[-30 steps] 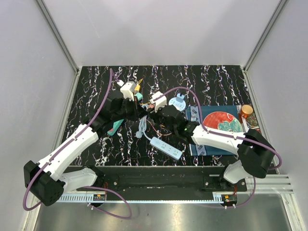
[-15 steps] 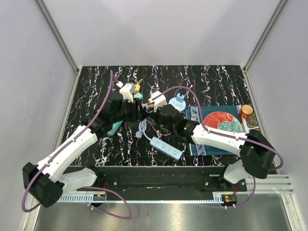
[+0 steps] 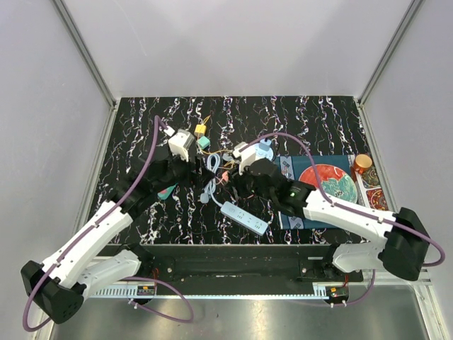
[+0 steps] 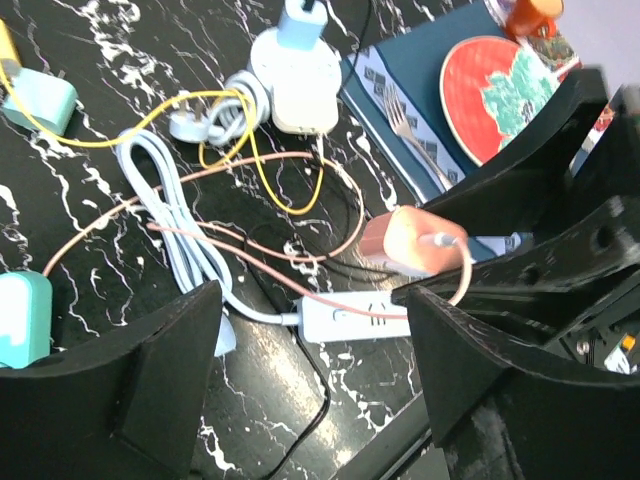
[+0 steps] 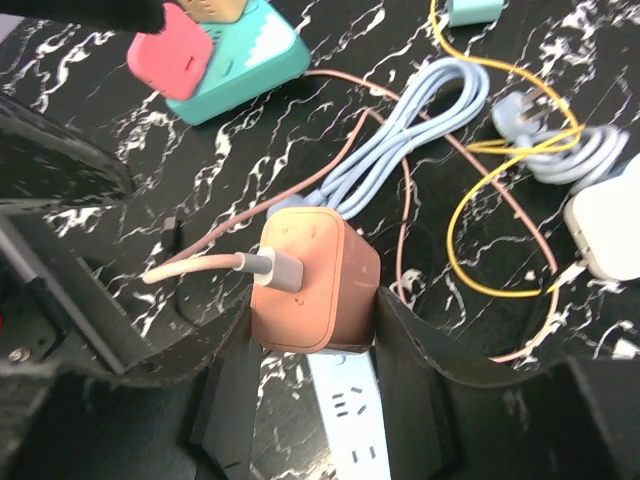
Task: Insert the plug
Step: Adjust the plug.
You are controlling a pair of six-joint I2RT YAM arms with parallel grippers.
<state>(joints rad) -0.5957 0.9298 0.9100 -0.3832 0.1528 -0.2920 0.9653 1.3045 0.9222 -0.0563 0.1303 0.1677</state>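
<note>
My right gripper (image 5: 315,335) is shut on the plug (image 5: 310,285), a salmon-orange cube with a pink cable coming out of its face. It hangs high above the table, behind the white power strip (image 5: 352,425), whose sockets show below it. In the left wrist view the plug (image 4: 415,243) sits between the right arm's black fingers. My left gripper (image 4: 315,400) stands open and empty, off to the left of the strip. From above, the power strip (image 3: 244,218) lies near the table's front edge, with the right gripper (image 3: 239,188) behind it and the left gripper (image 3: 182,176) apart.
Loose cables lie around: a light blue coil (image 5: 420,130), a yellow wire (image 4: 240,130) and a white adapter (image 4: 295,85). A teal adapter with a pink block (image 5: 235,50) lies to the left. A blue mat (image 3: 297,170) with a red plate (image 3: 327,180) and an orange-lidded jar (image 3: 363,163) are at the right.
The left gripper opened, let go of the plug and drew back to the left. The right gripper closed on the plug and carried it toward the power strip.
</note>
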